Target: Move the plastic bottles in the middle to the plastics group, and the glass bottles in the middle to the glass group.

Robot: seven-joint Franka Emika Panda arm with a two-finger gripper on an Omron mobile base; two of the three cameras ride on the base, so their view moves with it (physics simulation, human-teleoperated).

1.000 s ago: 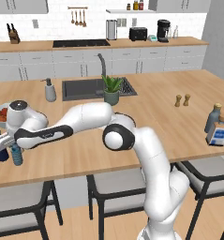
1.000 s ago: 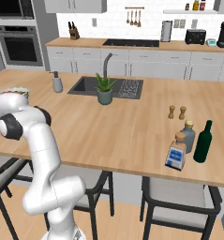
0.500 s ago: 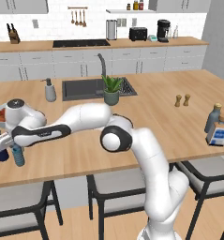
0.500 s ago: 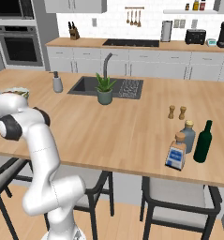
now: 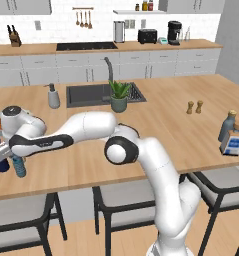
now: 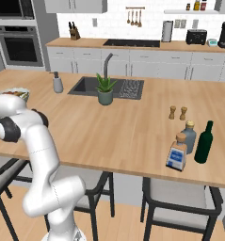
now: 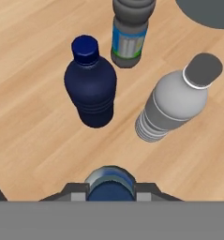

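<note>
From the hand view I look down on the translucent blue plastic bottle (image 7: 111,186), and my gripper (image 7: 111,188) is shut on its neck. Just ahead stand the dark navy bottle (image 7: 91,91), a clear bottle with a blue label (image 7: 129,35) and the greyish plastic bottle (image 7: 175,107), all upright and close together. In the left base view the gripper (image 5: 11,159) holds the blue bottle (image 5: 19,168) at the counter's far left. The squat glass bottle (image 6: 177,153) stands beside the grey-blue bottle (image 6: 189,135) and the green bottle (image 6: 204,142) at the right.
A fruit bowl (image 6: 12,92) sits at the left end behind the plastic bottles. Two wooden shakers (image 6: 177,112) stand behind the glass bottles. A potted plant (image 5: 119,96), the sink (image 5: 91,95) and a soap dispenser (image 5: 53,96) line the far side of the counter.
The forearm has shifted only slightly. The gripper stays shut on the blue bottle at the counter's left end.
</note>
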